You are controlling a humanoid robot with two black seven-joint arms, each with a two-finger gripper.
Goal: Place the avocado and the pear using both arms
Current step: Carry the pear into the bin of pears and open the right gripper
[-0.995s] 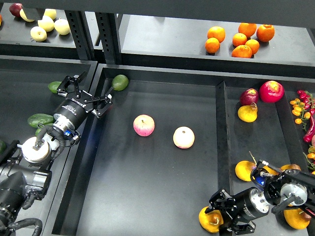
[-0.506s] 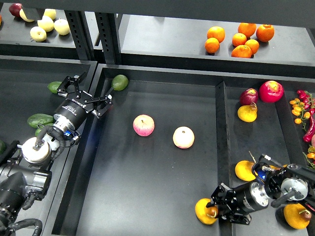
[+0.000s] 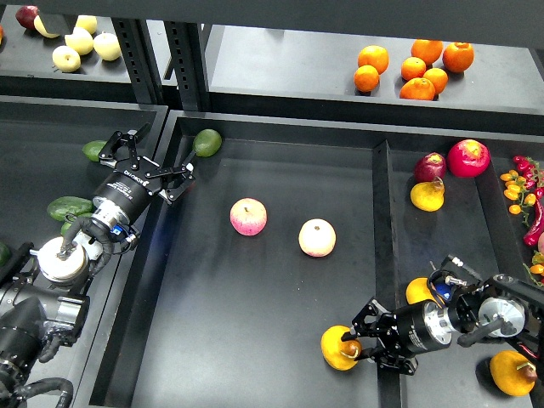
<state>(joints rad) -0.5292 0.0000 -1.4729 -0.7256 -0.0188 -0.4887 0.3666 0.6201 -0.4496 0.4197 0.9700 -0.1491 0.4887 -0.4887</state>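
The pear (image 3: 337, 348) is pinched by the right gripper (image 3: 360, 342) low over the middle tray (image 3: 255, 340), near its right wall. Farther off, the left gripper (image 3: 146, 158) is held spread; the avocado (image 3: 206, 142) lies just beyond.

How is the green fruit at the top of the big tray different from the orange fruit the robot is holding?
The avocado is dark green and oval; the pear is orange-yellow and roundish. The avocado lies free in the tray's far left corner; the pear sits near the front, gripped by the right gripper. Both are inside the middle tray.
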